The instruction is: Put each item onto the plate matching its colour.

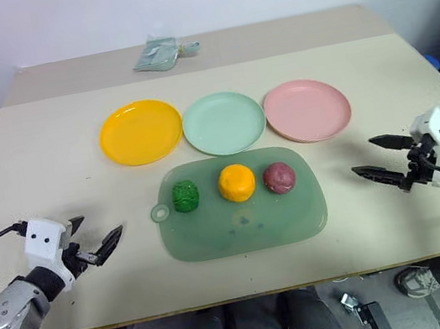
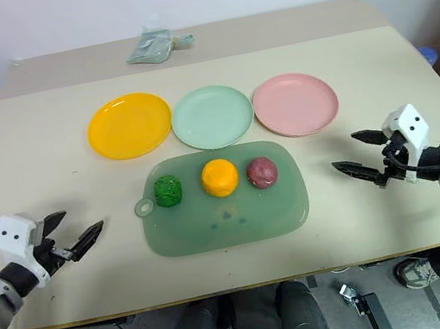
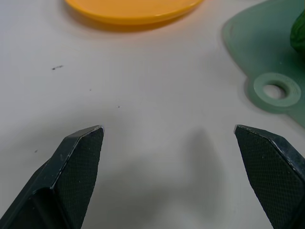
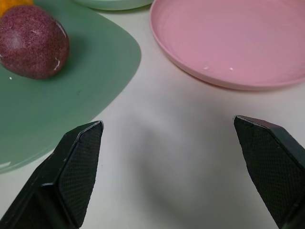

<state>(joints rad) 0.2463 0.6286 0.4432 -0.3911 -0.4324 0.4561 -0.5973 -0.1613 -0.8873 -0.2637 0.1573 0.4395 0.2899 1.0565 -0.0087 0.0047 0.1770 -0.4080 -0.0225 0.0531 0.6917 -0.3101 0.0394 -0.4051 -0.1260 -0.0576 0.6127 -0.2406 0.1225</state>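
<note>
In the left wrist view the picture's edge cuts off most of the green lump (image 3: 299,33) and yellow plate (image 3: 133,8). The crumpled pale bundle (image 1: 160,54) on the far tabletop (image 1: 49,160) is too small to identify.

tray (image 1: 215,233): translucent green plastic, smooth | plates beyond tray: glossy plastic | green lump (image 1: 185,196): bumpy | table (image 1: 49,160): matt beige

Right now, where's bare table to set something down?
Free: the table left of the yellow plate, right of the pink plate, and the far strip beside the packet. Crowded: the green tray with three lumps, tight against the plates.
</note>
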